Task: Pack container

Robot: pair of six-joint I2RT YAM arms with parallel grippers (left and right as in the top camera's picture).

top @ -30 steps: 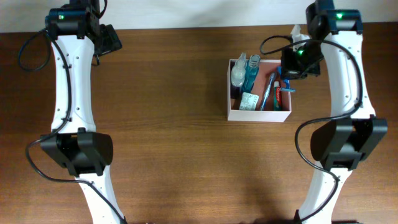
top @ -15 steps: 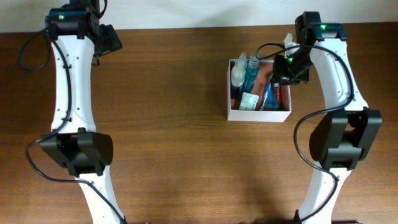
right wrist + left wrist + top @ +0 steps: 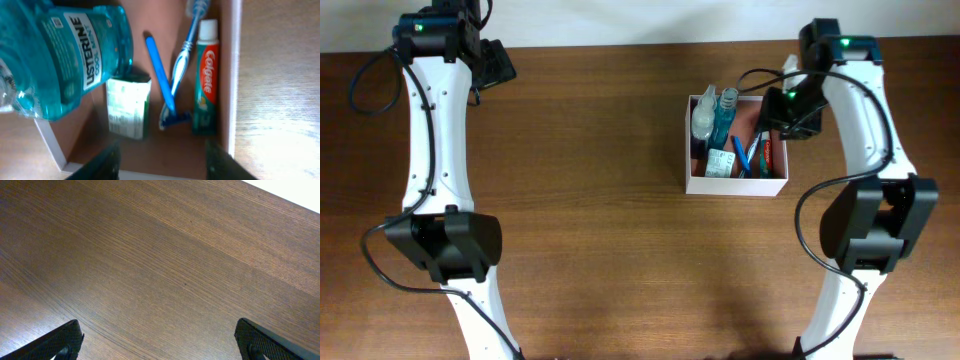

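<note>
— Where's the container (image 3: pixel 235 75) against the jaws?
— Straight below the right gripper (image 3: pixel 163 161), jaws apart and empty. It's well away from the left gripper (image 3: pixel 160 345), jaws also spread, over the table (image 3: pixel 160 255).
— What's inside, counted?
— One mouthwash (image 3: pixel 75 55), one clear bottle (image 3: pixel 703 118), one toothpaste (image 3: pixel 206 85), one packet (image 3: pixel 127 107), one toothbrush (image 3: pixel 186 45), one razor (image 3: pixel 159 70).

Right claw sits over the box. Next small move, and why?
Probably lift the right claw straight up, clear of the container. Its jaws stand open with nothing between them; toothpaste, razor, toothbrush, packet and mouthwash lie inside, and the overhead view shows nothing else on the table to pack.
</note>
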